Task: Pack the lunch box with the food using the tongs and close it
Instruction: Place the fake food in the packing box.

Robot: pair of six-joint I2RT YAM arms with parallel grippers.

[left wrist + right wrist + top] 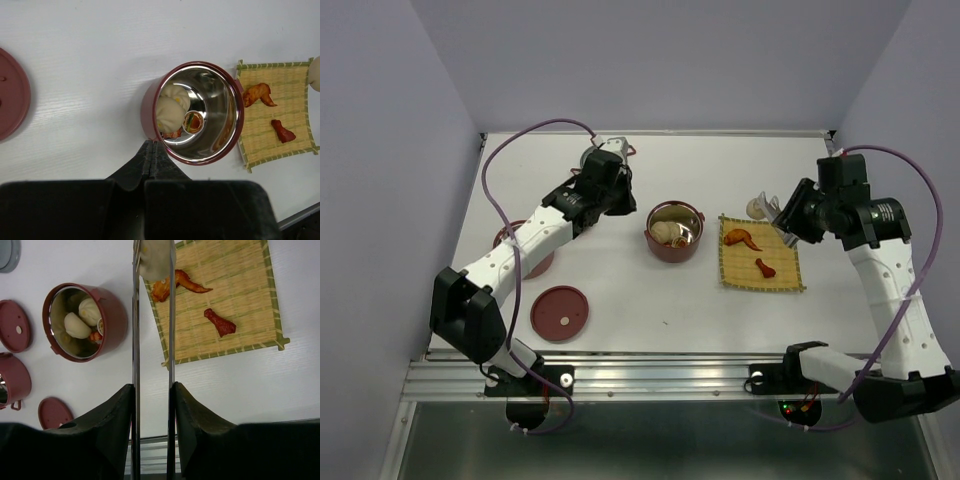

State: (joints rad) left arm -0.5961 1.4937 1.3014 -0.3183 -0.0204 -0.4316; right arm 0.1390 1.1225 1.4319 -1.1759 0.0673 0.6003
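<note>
- step in hand: moving food across to the lunch container, judged about midway. one pale bun (pixel 156 260) is pinched at the tips of the tongs (pixel 135 330), off to the right of the open bowl (pixel 672 252), by the far corner of the yellow mat (pixel 785 275). i cannot tell whether it is off the bench (pixel 650 300).
- right end effector (pixel 152 386): clenched on the two arms of the tongs, pressing them onto the bun. the wrist tips downward and the arm is folded at the elbow, reaching in from the bowl's right.
- left end effector (pixel 150 152): clenched, grasping nothing, just beside the bowl's left wall. i cannot tell if it touches. the arm is bent at the elbow, the fingers well above the bench.
- open bowl: holds two buns, a tiny dark-and-white round piece and an orange scrap.
- yet to pack: fried wing (pixel 740 238) and drumstick-like piece (pixel 766 266), both on the mat right of the bowl.
- red lid (pixel 560 312): lies flat, well apart, near-left of the bowl.
- next move, as judged: swing the tongs left until the bun is over the bowl's mouth, keeping the squeeze steady, then ease off. a slack grip risks dropping the bun short.
</note>
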